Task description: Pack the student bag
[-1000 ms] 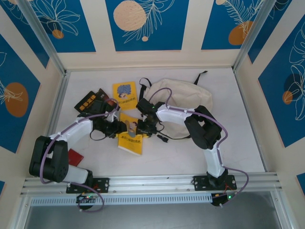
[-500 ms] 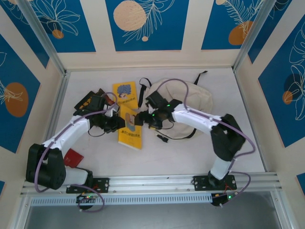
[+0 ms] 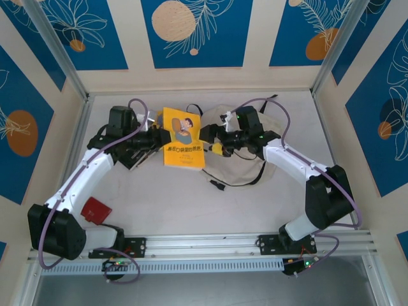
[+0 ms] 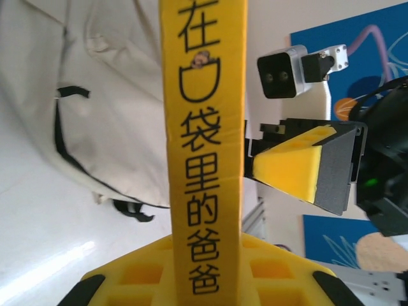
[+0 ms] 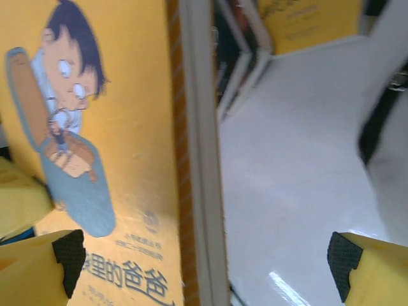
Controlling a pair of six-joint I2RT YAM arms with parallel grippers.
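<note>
A white table [image 3: 255, 207] sits inside walls of blue and cream panels. One cream bag [image 3: 242, 166] lies slumped toward the back of the table. Two arms meet just left of the bag. The left gripper [image 3: 157, 137] pinches one yellow book [image 3: 183, 138] by its edge and holds it just left of the bag, with the cartoon-boy cover facing up. The right gripper [image 3: 213, 143] hangs over the bag's left edge beside that book, its jaws spread wide and holding nothing. A second yellow book [image 5: 309, 22] lies on the table beyond the held one, farther from the bag. One red object [image 3: 95, 210] lies well left of the bag, nearer the arm bases.
</note>
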